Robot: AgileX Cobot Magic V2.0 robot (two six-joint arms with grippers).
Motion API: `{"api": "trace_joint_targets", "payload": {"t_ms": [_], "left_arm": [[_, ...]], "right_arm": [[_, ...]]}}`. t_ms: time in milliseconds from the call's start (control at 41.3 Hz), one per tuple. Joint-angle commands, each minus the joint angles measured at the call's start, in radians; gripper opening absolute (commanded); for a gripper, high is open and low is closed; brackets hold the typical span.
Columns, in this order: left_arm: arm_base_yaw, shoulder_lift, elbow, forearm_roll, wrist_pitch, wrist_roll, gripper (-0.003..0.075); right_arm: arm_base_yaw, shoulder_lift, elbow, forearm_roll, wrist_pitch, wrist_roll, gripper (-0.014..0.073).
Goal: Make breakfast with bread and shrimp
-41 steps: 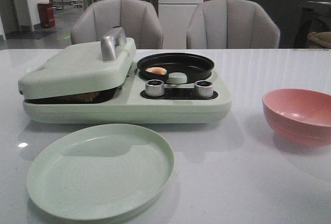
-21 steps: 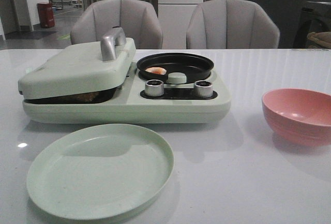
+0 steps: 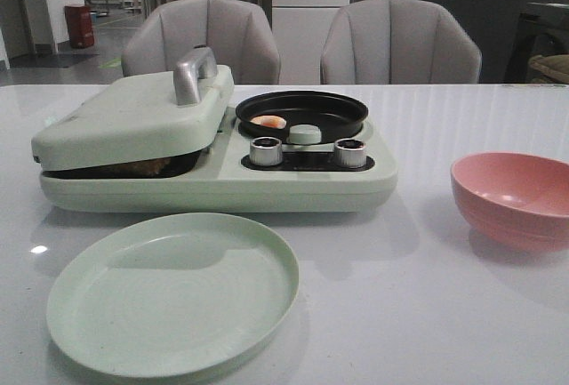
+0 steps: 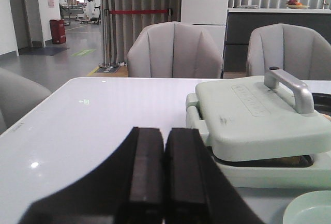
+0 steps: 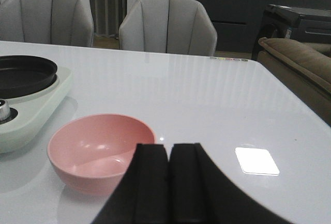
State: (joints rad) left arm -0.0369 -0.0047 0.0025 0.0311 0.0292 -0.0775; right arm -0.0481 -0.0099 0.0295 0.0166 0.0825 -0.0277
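Note:
The shrimp (image 3: pixel 269 122) lies in the black round pan (image 3: pixel 302 111) of the pale green breakfast maker (image 3: pixel 213 180). The maker's lid (image 3: pixel 133 118) with its metal handle (image 3: pixel 194 74) is down, slightly ajar; a brown edge of bread (image 3: pixel 142 168) shows in the gap. The lid also shows in the left wrist view (image 4: pixel 258 115). My left gripper (image 4: pixel 164 133) is shut and empty, to the left of the maker. My right gripper (image 5: pixel 169 149) is shut and empty, beside the pink bowl (image 5: pixel 101 149). Neither gripper shows in the front view.
A pale green empty plate (image 3: pixel 173 292) lies in front of the maker. The pink bowl (image 3: pixel 514 196) stands at the right, empty. Two metal knobs (image 3: pixel 265 151) sit on the maker's front. Two grey chairs (image 3: pixel 400 43) stand behind the table.

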Motion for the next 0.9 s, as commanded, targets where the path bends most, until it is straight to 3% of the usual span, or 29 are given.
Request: {"api": "trace_joint_targets", "payload": {"t_ms": [0,872], "left_arm": [[-0.009,-0.024,0.032,-0.008,-0.092,-0.008,0.0104],[-0.009,-0.024,0.032,-0.008,-0.092,-0.008,0.0104]], "right_arm": [[-0.004,-0.02,-0.005,0.019,-0.105,-0.009,0.0015],[0.025,-0.02,-0.005,0.024,-0.159,-0.009,0.0015]]}}
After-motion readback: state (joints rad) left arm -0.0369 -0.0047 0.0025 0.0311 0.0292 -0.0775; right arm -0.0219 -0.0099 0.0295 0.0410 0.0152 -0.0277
